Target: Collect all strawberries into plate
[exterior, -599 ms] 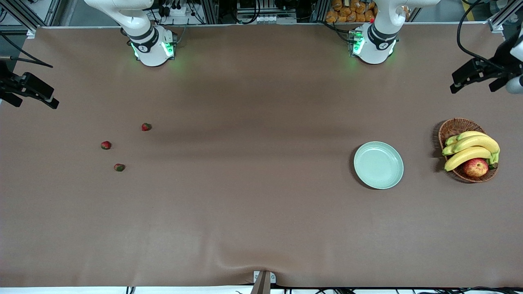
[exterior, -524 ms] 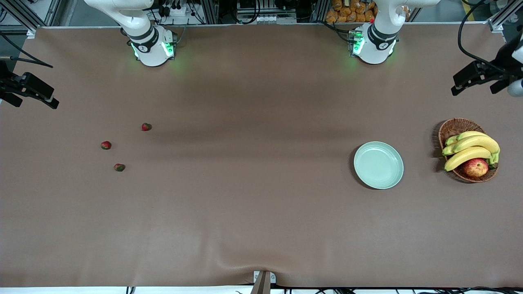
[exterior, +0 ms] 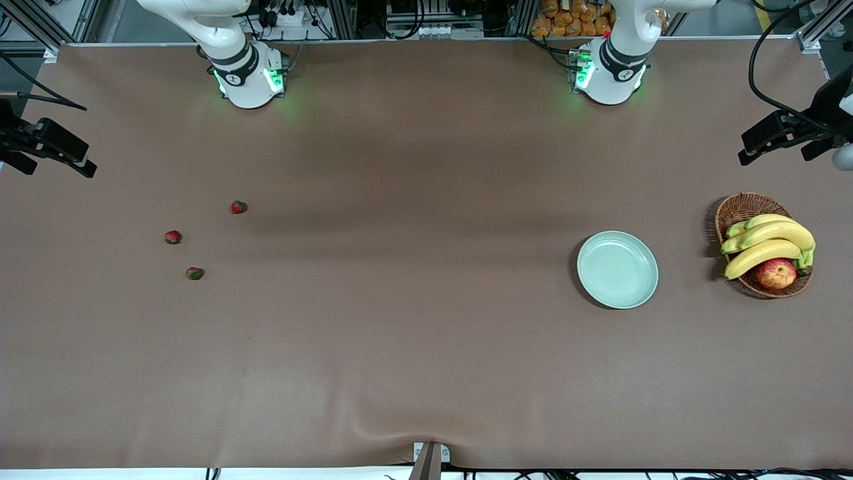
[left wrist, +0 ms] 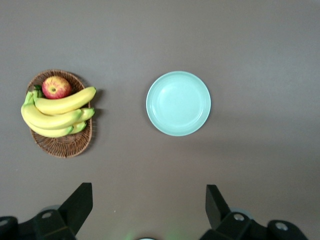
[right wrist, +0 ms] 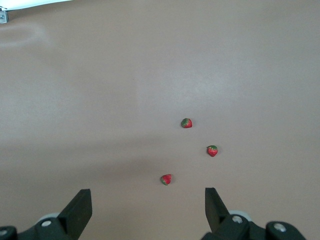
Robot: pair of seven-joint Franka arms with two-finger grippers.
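Note:
Three strawberries (exterior: 238,207) (exterior: 173,237) (exterior: 194,273) lie loose on the brown table toward the right arm's end. They also show in the right wrist view (right wrist: 186,123) (right wrist: 212,150) (right wrist: 166,179). The pale green plate (exterior: 618,269) sits empty toward the left arm's end and shows in the left wrist view (left wrist: 178,103). My right gripper (exterior: 58,168) (right wrist: 147,202) hangs open and empty, high over the table's edge at the right arm's end. My left gripper (exterior: 776,150) (left wrist: 148,200) hangs open and empty, high over the table's edge at the left arm's end.
A brown wicker basket (exterior: 740,208) (left wrist: 65,145) with bananas (exterior: 766,243) and a red-yellow apple (exterior: 776,273) stands beside the plate, closer to the left arm's end. A ripple in the table cover (exterior: 400,427) lies at the edge nearest the front camera.
My left gripper has drifted a little toward the front camera. The right gripper, strawberries and plate have not moved.

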